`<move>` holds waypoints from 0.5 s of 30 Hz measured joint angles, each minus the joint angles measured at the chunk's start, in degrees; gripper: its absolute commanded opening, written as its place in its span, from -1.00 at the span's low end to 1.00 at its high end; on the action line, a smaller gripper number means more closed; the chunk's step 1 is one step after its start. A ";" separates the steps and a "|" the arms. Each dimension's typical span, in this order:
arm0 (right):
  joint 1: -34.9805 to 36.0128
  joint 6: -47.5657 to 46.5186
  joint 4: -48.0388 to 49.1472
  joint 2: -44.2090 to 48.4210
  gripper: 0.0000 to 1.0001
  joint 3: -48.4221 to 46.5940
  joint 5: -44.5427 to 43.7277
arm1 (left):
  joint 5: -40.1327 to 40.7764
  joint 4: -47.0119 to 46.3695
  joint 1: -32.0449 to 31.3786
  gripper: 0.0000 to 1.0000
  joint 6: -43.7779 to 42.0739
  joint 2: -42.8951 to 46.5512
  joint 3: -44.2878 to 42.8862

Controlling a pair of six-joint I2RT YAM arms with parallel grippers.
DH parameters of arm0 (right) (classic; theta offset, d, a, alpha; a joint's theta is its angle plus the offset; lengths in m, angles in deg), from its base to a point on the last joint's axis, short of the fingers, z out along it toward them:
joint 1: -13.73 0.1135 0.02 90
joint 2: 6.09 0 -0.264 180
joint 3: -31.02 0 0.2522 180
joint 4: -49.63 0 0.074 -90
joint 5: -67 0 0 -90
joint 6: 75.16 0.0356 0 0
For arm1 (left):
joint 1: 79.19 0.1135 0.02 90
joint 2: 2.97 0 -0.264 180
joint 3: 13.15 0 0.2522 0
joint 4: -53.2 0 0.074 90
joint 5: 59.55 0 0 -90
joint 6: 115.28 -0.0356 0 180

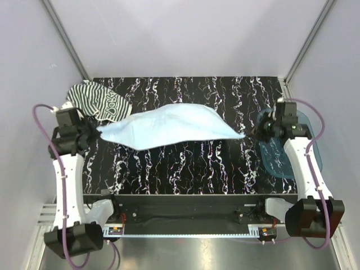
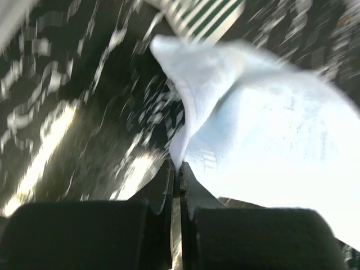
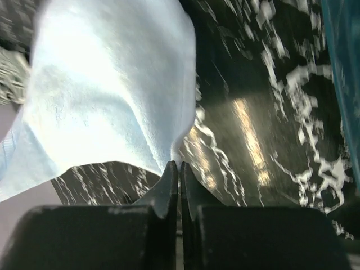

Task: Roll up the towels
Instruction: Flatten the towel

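The pale blue towel [image 1: 169, 126] hangs stretched between my two grippers above the black marbled table [image 1: 185, 163]. My left gripper [image 1: 93, 132] is shut on its left corner; in the left wrist view the towel [image 2: 264, 124] runs up from the shut gripper [image 2: 177, 166]. My right gripper [image 1: 254, 134] is shut on the right corner; in the right wrist view the towel [image 3: 107, 90] rises from the shut gripper [image 3: 179, 164]. The striped towel [image 1: 95, 100] lies crumpled at the far left corner and shows in the left wrist view [image 2: 197, 14].
A translucent blue plastic tray [image 1: 289, 149] lies at the right edge of the table, under the right arm; its edge shows in the right wrist view [image 3: 343, 73]. Grey walls enclose the table on three sides.
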 measured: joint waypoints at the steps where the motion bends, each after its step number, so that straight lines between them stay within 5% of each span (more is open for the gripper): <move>1: 0.00 0.42 1.07 0.79 -1.00 3.89 0.37 | 0.02 0.24 0.33 -1.00 0.13 0.20 2.69; 8: 0.00 2.75 4.26 -2.19 -1.00 19.08 4.92 | -1.53 1.90 6.88 -1.00 1.05 -1.09 17.33; 15: 0.00 3.34 4.94 -7.78 -1.00 9.16 7.06 | -6.08 0.55 8.81 -1.00 1.99 -1.22 13.97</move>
